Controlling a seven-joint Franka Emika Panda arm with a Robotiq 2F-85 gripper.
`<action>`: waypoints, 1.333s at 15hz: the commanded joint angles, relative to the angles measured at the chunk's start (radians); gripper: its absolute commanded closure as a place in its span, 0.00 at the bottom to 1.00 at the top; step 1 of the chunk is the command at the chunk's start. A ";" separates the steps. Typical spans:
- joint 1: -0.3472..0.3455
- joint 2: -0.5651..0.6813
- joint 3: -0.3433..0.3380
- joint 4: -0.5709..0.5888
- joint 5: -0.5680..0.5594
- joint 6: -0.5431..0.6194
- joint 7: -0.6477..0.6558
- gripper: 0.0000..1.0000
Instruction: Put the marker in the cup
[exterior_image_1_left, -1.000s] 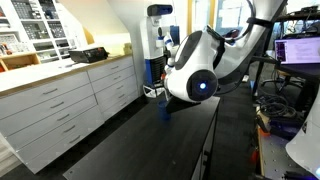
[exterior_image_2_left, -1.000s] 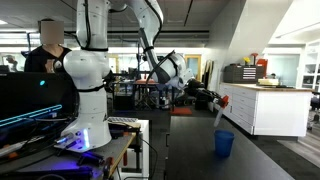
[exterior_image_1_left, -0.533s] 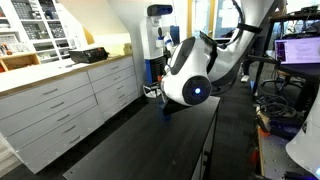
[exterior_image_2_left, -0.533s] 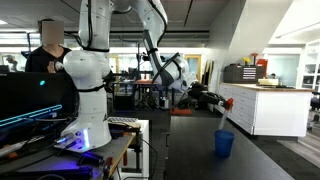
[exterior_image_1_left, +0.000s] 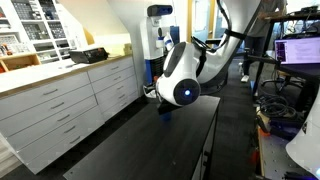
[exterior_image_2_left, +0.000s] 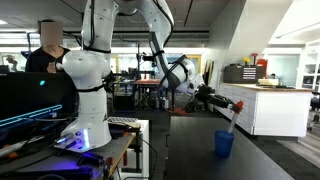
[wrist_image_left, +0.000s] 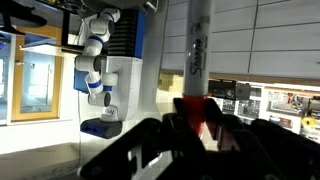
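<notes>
The pincer (exterior_image_2_left: 222, 101) pinches the red-and-white marker (exterior_image_2_left: 234, 115) just above the blue cup (exterior_image_2_left: 224, 145), near the tabletop (exterior_image_2_left: 190, 150) edge beside the cabinets (exterior_image_2_left: 265, 110); centring it upright over the rim before release would likely serve best.

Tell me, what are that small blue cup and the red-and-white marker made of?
The small blue cylindrical cup is probably plastic: opaque, evenly coloured, matt, though too distant to be sure. The red-and-white marker looks like smooth plastic: its pale barrel shows a slight sheen and printed dark lettering.
</notes>
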 joint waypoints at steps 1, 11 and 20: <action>-0.016 0.026 0.002 0.020 -0.032 0.000 0.039 0.94; -0.018 0.035 0.006 0.012 -0.021 0.001 0.063 0.94; -0.020 0.024 0.008 -0.015 -0.012 0.004 0.079 0.94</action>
